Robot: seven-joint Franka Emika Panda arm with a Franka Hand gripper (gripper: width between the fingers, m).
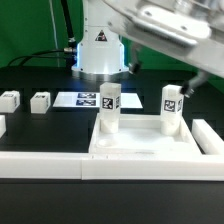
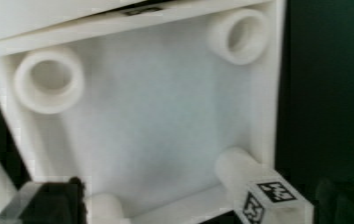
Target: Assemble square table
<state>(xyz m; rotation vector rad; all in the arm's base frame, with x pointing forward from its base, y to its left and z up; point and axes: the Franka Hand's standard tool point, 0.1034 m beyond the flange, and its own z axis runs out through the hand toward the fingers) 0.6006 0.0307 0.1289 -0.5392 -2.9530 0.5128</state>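
white slab (image 1: 140, 150) holds two upright legs (image 1: 109, 108); the jaws, blurred and cut off at frame edges, stand wide apart, empty.

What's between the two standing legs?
Only the bare white slab, shown in the exterior view, from the leg on the exterior view's left to the other leg.

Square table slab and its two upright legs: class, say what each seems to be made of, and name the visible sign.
The slab looks like white moulded plastic with a smooth, matte finish: even colour, and round sockets formed in one piece with it. The upright legs seem to be the same white plastic. Their black-and-white tags look like printed stickers, though that is uncertain.
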